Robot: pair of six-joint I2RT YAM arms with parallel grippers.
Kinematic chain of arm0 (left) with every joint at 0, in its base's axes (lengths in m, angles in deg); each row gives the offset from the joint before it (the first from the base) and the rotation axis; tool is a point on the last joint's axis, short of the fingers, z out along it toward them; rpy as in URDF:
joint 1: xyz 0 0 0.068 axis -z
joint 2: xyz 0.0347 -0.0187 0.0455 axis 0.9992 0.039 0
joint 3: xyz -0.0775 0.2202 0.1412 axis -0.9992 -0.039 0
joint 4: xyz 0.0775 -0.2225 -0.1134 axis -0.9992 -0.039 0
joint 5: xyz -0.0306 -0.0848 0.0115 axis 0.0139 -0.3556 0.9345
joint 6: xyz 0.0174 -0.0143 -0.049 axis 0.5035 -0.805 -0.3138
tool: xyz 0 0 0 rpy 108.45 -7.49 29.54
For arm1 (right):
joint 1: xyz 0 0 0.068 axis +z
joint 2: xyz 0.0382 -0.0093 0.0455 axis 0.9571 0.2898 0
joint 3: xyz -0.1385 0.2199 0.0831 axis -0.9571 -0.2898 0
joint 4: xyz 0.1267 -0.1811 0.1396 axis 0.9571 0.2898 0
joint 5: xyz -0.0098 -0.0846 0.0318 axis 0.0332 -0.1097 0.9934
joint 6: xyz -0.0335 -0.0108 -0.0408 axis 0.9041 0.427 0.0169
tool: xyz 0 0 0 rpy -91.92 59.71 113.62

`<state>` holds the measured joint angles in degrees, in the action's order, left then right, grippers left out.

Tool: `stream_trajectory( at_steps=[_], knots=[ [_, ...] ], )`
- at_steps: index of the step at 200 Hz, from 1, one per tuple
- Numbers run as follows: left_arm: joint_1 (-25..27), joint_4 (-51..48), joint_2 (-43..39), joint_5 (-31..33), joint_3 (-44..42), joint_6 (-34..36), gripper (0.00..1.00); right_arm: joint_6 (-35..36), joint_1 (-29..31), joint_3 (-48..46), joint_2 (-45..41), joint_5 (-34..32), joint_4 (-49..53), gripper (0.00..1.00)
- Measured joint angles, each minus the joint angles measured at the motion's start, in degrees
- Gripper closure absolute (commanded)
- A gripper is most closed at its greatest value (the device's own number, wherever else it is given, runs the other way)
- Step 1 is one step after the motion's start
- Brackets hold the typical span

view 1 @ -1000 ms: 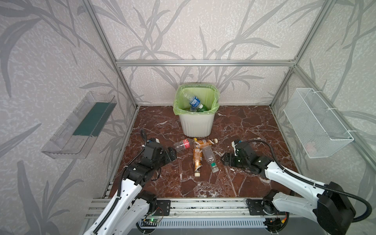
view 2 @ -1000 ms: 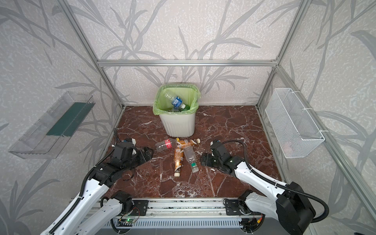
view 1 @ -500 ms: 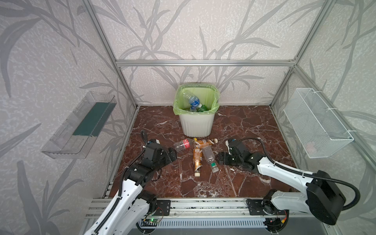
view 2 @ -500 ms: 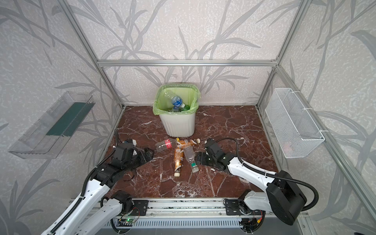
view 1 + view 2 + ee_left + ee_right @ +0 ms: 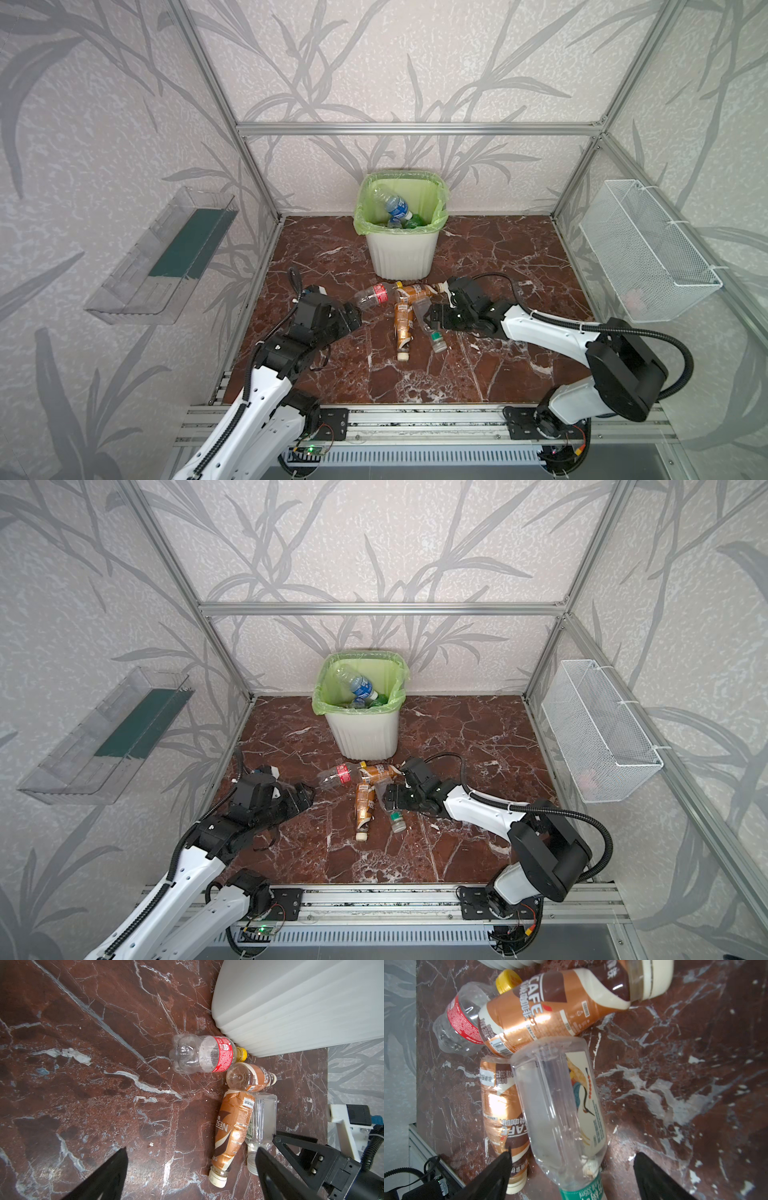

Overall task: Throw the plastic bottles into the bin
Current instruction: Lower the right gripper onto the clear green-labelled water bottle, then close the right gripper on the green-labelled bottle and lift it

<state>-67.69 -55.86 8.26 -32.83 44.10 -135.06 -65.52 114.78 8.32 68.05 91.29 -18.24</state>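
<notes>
The white ribbed bin [image 5: 402, 253] with its green bag stands at the back, and a blue-labelled bottle [image 5: 395, 206] lies inside. In front of it, several plastic bottles lie on the floor. They are a red-labelled one [image 5: 202, 1054], two amber ones [image 5: 402, 324] [image 5: 550, 1012] and a clear one with a green neck band. My right gripper [image 5: 572, 1151] is open, with its jaws on either side of the clear bottle's neck end. My left gripper [image 5: 191, 1149] is open over bare floor, just left of the pile [image 5: 352, 316].
A clear tray [image 5: 162, 257] hangs on the left wall and a white wire basket [image 5: 648, 249] on the right wall. The two arms' grippers come close together at the pile. A metal rail [image 5: 415, 419] runs along the front edge of the marble floor.
My right gripper has moved left to the bottle pile and its jaws have opened wider. The left arm and the bottles have stayed where they were.
</notes>
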Motion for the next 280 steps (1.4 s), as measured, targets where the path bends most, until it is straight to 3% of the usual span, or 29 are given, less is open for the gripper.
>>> stream_trajectory(
  at_steps=[112, 156, 224, 280],
  knots=[
    [0.00, 0.33, -0.72, -0.17, -0.72, -0.35, 0.05, 1.36, 0.02, 5.07, 9.01, 0.92, -1.55, 0.10],
    [0.00, 0.33, -1.05, -0.15, -0.87, -0.48, 0.05, 1.36, 0.04, 5.53, 10.78, 1.29, -1.90, 0.16],
    [0.00, 0.33, -1.90, -0.11, -0.87, -0.72, 0.05, 1.31, 0.04, 3.39, 8.66, 0.74, -1.90, 0.29],
    [0.00, 0.55, -1.66, -0.15, -1.60, -0.92, 0.05, 1.05, 0.04, -3.87, 0.87, -0.15, -0.72, 0.31]
  ],
)
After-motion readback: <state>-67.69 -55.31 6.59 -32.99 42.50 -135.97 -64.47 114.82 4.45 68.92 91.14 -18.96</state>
